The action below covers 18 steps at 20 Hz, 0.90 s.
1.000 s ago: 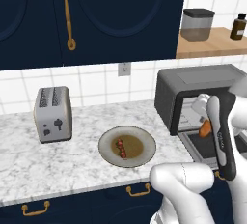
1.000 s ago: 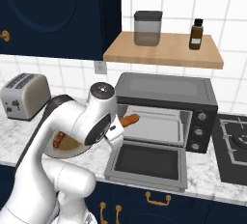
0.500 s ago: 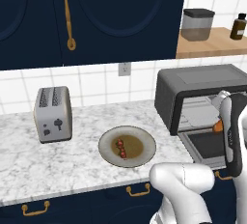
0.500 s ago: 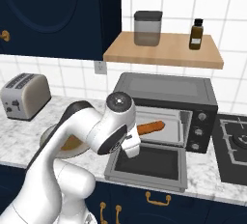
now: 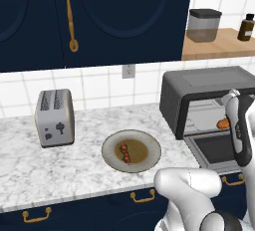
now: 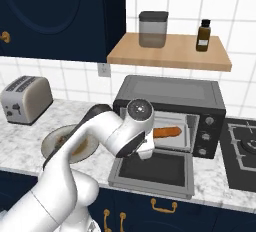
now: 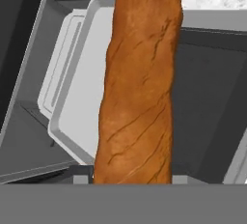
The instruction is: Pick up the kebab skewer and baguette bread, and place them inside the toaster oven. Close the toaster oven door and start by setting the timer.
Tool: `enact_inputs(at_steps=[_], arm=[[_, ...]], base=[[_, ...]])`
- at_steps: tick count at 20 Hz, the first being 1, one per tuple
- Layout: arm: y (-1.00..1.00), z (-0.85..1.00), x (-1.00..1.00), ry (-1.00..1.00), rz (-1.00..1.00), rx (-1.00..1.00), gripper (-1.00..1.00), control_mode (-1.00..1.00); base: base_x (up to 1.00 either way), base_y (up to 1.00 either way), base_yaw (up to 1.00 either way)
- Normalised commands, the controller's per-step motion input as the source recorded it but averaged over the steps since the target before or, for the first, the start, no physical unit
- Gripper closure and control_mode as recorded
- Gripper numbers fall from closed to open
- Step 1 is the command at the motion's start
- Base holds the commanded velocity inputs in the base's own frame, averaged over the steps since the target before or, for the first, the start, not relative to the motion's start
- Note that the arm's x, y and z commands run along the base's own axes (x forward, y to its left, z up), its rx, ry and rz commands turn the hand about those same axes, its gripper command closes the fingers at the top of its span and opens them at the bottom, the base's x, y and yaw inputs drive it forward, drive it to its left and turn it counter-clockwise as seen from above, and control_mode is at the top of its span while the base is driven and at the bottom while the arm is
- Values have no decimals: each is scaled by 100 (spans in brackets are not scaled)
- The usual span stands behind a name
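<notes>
Inside the open toaster oven, over its pale tray: the baguette bread, orange-brown, carried with its long axis running left to right across the cavity and out along the line of the gripper, free end leading toward the right-hand wall. Gripper hidden behind the wrist in the base views; the hand view showed the loaf rising straight from between its tips, so the jaws were judged part closed upon the bread. Toaster oven door: folded down flat toward the near edge of the marble counter, window upward. Kebab skewer: lying on the brown plate, well left of the oven, beyond the gripper's present reach. Judged: loaf due for release onto the tray directly beneath it.
</notes>
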Motion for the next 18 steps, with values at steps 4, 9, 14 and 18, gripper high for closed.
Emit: enact_inputs(at_steps=[4,9,14,18], arm=[[-24,-22,39,-10,-4,7,100,-100],[-2,-25,40,-13,-10,7,100,-100],[0,-18,43,-7,-13,4,100,-100],[0,-20,46,-4,-6,2,100,-100]], base=[[0,0,0],[0,0,0],[0,0,0],[0,0,0]])
